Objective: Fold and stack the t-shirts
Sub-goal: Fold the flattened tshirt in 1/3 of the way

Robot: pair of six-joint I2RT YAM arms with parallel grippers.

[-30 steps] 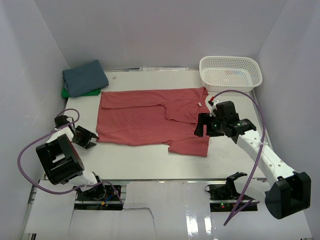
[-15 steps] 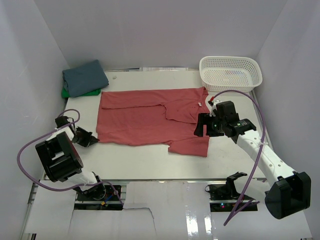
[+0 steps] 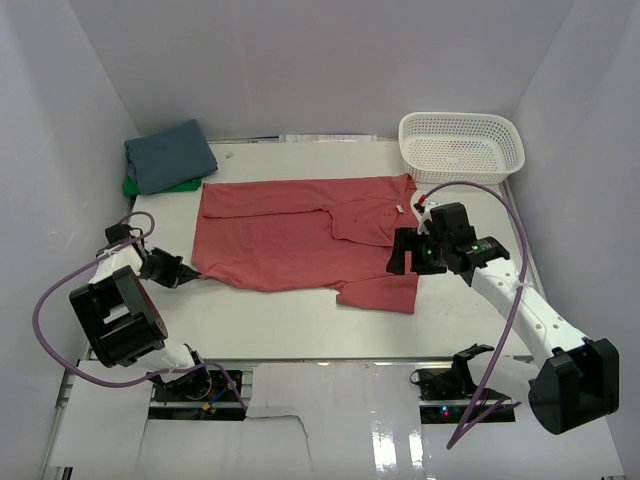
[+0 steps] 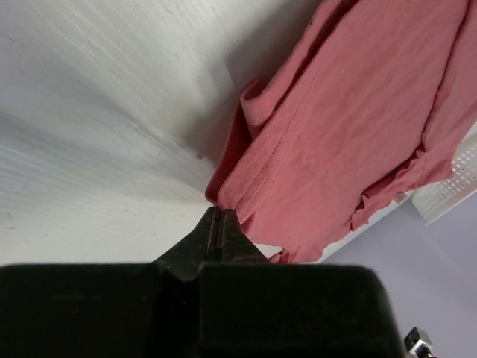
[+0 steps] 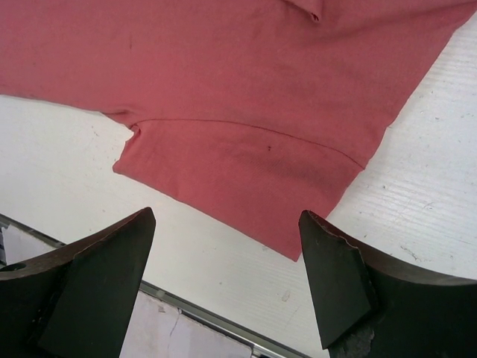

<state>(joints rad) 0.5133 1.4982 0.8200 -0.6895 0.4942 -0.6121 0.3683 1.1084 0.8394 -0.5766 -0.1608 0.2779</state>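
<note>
The coral-red t-shirt (image 3: 300,235) lay spread at mid-frame — the left gripper (image 4: 218,220) had its jaws clamped together on the lower-left corner. The right gripper (image 5: 225,218) hovered over the lower-right sleeve, jaws wide apart. Upper left, the slate-blue t-shirt (image 3: 170,155) lay folded on the green t-shirt (image 3: 150,186); a white basket (image 3: 462,145) stood upper right.

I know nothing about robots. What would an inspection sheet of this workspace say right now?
Surface: white table, a few small specks.
Job's things: red shirt spread flat mid-table, one sleeve folded in; blue shirt folded on top of green shirt in the far left corner.
Clutter: white mesh basket in the far right corner, contents unclear.
Grippers: left gripper shut on the red shirt's near left corner, cloth slightly lifted; right gripper open above the near right sleeve, not touching.
Cables: purple cables loop freely over both arms.
Surroundings: plain white walls on three sides.
</note>
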